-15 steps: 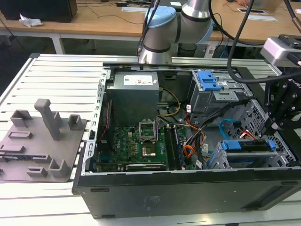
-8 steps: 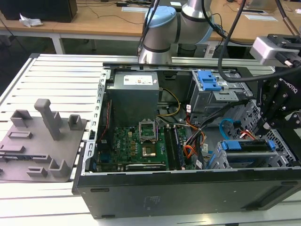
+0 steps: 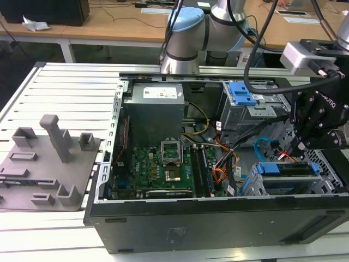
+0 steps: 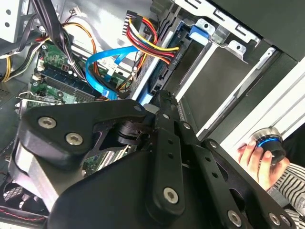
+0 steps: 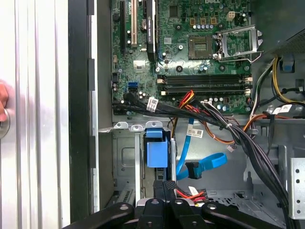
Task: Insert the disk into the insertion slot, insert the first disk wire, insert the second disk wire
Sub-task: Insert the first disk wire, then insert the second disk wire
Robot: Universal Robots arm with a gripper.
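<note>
tool (image 3: 301,148), fingers together, tip just above the disk (image 3: 289,169) seated in the insertion slot (image 3: 250,188); blue cable (image 3: 262,146) loops beside the disk.

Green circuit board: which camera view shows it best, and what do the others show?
The first wrist view: it faces the green circuit board squarely, socket and slots plain. The exterior view shows it slanted inside the case; the second wrist view, a part behind cables.
</note>
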